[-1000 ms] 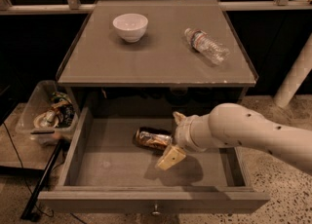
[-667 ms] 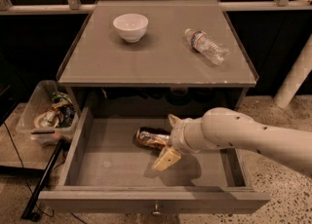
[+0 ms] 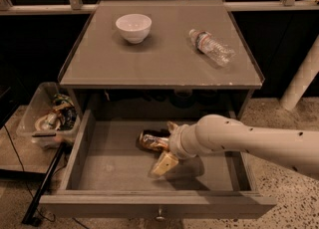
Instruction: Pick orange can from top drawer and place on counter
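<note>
One gripper (image 3: pixel 164 147) in top drawer (image 3: pixel 114 169) | fingers (image 3: pixel 165 163) wide at orange can (image 3: pixel 151 140) | bowl (image 3: pixel 133 27), bottle (image 3: pixel 211 47) on counter (image 3: pixel 159 61)

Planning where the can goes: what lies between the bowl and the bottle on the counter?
Only bare counter, in the camera view. The tool is down in the drawer beside the can.

gripper (image 3: pixel 168 146): inside the top drawer (image 3: pixel 75 154), it has eased left since a second ago
orange can (image 3: pixel 151 140): now just left of the claw, its right end more hidden behind it than before
arm (image 3: pixel 249 141): reaches farther left, trailing to the claw's right
</note>
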Tool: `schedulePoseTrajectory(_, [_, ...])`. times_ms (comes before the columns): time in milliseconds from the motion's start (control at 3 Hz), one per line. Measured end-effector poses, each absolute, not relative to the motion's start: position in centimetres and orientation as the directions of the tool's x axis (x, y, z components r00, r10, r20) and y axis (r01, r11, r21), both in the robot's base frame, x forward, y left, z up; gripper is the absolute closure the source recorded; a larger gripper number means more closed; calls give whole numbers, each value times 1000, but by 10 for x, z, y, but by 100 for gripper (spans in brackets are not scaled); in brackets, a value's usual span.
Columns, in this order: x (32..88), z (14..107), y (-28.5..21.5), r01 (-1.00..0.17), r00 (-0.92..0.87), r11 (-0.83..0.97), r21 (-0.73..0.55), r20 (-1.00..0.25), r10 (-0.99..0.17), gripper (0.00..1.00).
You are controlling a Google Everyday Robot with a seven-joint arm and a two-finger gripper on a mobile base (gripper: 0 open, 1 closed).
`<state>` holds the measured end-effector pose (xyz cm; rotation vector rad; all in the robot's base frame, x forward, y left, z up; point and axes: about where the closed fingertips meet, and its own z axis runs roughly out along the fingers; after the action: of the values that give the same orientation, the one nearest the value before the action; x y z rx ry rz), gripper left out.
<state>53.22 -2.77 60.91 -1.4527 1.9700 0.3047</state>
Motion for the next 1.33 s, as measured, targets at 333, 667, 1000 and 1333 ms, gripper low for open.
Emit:
schedulePoseTrajectory(333, [532, 608, -27, -915, -163, 354, -191, -629, -760, 19])
schedulePoseTrajectory(667, [532, 608, -27, -915, -163, 354, -191, -629, -760, 41])
schedulePoseTrajectory(1000, [532, 608, -27, -915, -163, 354, -191, -629, -760, 65])
schedulePoseTrajectory(1333, [532, 609, -27, -916, -163, 353, -191, -628, -761, 88])
